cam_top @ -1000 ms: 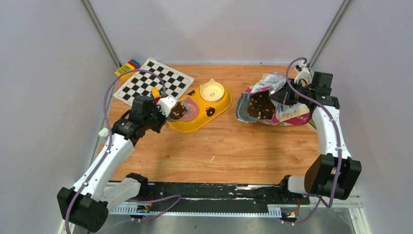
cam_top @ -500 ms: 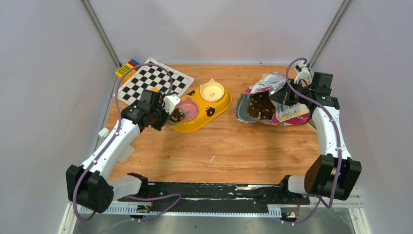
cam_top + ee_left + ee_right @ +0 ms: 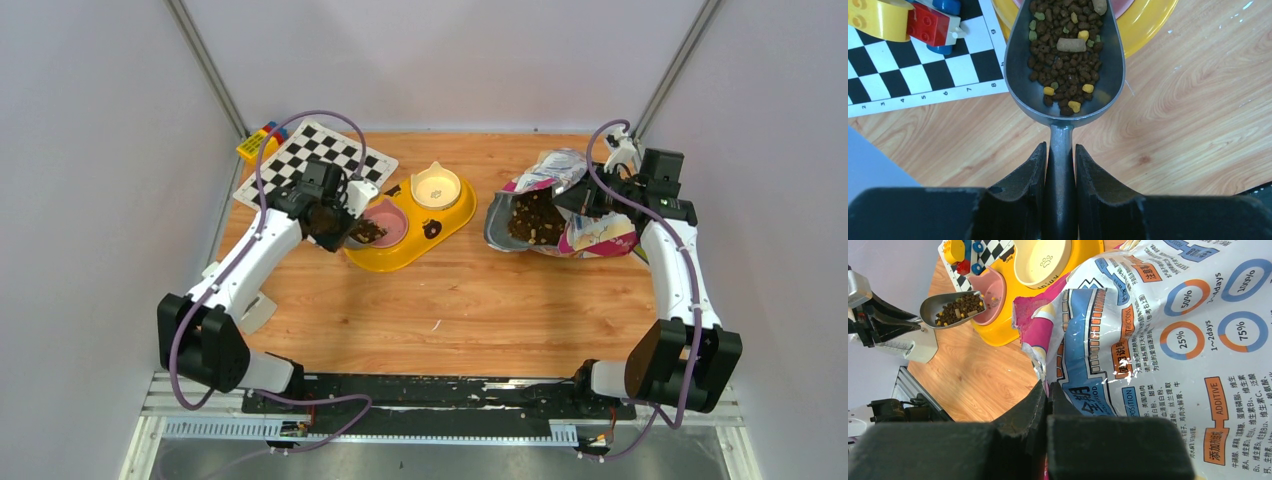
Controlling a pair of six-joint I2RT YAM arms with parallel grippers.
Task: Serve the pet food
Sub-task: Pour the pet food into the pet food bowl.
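Clamping the thin handle of the grey scoop [image 3: 1060, 140], the jaws of the left gripper [image 3: 1059, 162] are seen partly closed, one set against each side of it. The scoop's bowl is filled with the pet food [image 3: 1060, 60]: small dark brown pellets, mixed with a few yellow and green ones and two longer tan sticks. The scoop's tip is held over the pink bowl [image 3: 393, 222] of the yellow feeder [image 3: 400, 257], beside a chequered board [image 3: 913, 75] on which toy bricks [image 3: 923, 22] are laid. Further right on the wooden table [image 3: 470, 300], more of the pet food is shown inside the open mouth of the glossy printed bag [image 3: 595, 238]. The bag's torn edge is pinched by the right gripper [image 3: 1047, 387], whose jaws are pressed fully together on it.
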